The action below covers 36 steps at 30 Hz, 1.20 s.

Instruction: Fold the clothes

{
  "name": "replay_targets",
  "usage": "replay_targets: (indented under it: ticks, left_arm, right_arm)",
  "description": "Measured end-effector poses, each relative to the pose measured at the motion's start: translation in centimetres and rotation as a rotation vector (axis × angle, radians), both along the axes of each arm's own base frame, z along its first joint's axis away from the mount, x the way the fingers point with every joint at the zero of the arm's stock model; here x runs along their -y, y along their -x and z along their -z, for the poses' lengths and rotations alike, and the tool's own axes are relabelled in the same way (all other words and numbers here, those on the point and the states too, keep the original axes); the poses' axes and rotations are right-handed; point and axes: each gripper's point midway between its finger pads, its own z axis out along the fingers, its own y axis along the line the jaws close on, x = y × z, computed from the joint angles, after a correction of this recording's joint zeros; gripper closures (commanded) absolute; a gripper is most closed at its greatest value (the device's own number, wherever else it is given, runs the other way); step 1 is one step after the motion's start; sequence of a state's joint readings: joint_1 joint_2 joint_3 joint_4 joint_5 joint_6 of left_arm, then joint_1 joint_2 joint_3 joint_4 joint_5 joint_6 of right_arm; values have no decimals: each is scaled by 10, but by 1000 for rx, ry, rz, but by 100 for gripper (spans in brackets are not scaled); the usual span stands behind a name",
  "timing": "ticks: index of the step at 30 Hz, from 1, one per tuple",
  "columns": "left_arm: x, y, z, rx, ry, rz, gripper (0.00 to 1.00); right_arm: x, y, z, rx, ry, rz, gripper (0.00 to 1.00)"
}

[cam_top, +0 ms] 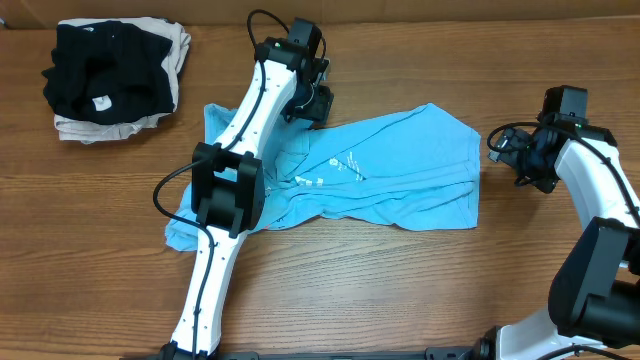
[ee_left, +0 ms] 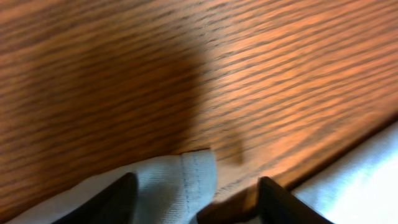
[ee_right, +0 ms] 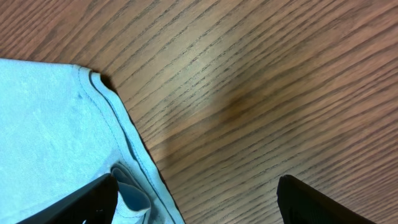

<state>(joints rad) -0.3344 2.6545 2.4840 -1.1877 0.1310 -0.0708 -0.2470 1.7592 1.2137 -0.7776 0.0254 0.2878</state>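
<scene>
Shirt: the sky-blue shirt [cam_top: 400, 170] lies rumpled across the middle of the table [cam_top: 400, 300], small white print up.
Left gripper [ee_left: 193, 202]: at the shirt's far edge, jaws apart, hemmed corner between them, not pinched.
Right gripper [ee_right: 196, 202]: wide open over bare wood, just beside the shirt's right corner.
Pile: black garment [cam_top: 100, 65] on a beige garment [cam_top: 100, 130], far left.

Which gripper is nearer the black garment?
Left. The left gripper is at the far edge of the blue T-shirt, right of the black garment; the right gripper is past the shirt's opposite end.
</scene>
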Motion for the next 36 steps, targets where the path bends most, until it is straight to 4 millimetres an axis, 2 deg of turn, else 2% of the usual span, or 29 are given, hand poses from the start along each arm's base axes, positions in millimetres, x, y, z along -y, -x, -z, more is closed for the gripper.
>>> replay_targets:
  ticks: [5, 7, 10, 12, 13, 21, 25, 28, 32, 36]
  left_arm:
    - [-3, 0, 2, -5, -10, -33, 44]
    - [-4, 0, 4, -8, -16, -38, 47]
    - [-7, -1, 7, -8, -32, -52, 67]
    - [-9, -1, 7, -6, -43, -59, 89]
    - [-10, -2, 8, -6, -46, -66, 96]
    - [-18, 2, 1, -38, -61, -83, 96]
    - [-28, -9, -30, 4, -40, -125, 96]
    - [-38, -20, -70, 75, -12, -158, 96]
    - [-52, -26, -122, 173, 28, -206, 96]
    - [-54, -25, -145, 206, 68, -238, 96]
  right_arm:
    - [-1, -4, -1, 17, -7, -4, 14]
    - [-2, -5, -2, 25, -15, -7, 14]
    - [-3, -7, -2, 31, -18, -9, 14]
    - [-3, -8, -3, 38, -18, -9, 14]
    - [-3, -9, -3, 42, -18, -10, 14]
    - [-12, -26, -8, 98, 13, -64, 14]
    - [-26, -42, -15, 155, 27, -110, 15]
    - [-32, -59, -24, 225, 44, -130, 18]
    - [-31, -78, -38, 312, 67, -133, 23]
    - [-29, -89, -32, 332, 71, -132, 23]
